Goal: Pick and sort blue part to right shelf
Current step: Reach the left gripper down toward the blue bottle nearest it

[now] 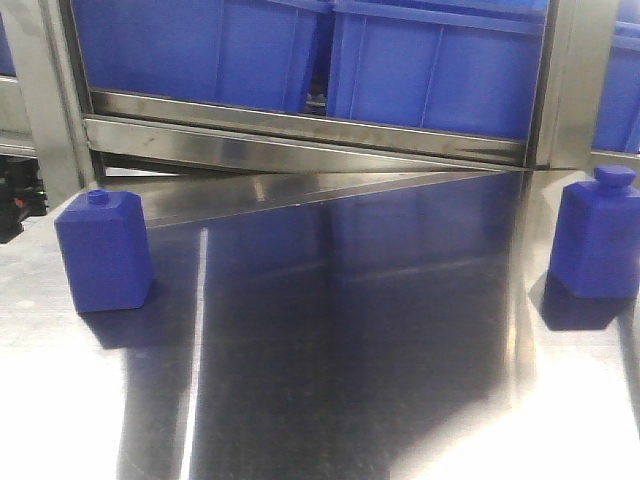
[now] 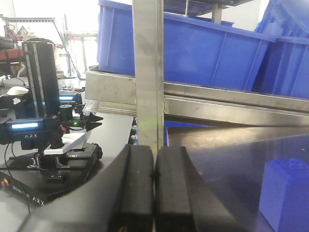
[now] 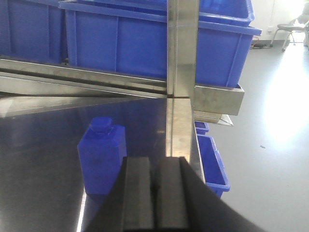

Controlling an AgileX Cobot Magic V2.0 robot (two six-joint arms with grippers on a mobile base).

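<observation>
Polished steel table [image 1: 330, 380] fills the lower front view, and the right shelf [image 1: 300, 140] with its blue crates [image 1: 440, 60] is seen across the top. One blue part [image 1: 102, 252] is stood upright at the left edge, a second blue part [image 1: 597, 232] at the right edge. The left gripper [image 2: 154, 162] and right gripper [image 3: 155, 169] are both pressed closed on nothing. Unless the jaws are opened before descent, a part could be toppled or shoved along the slick steel. The shelf post [image 3: 181, 58] could also be struck.
</observation>
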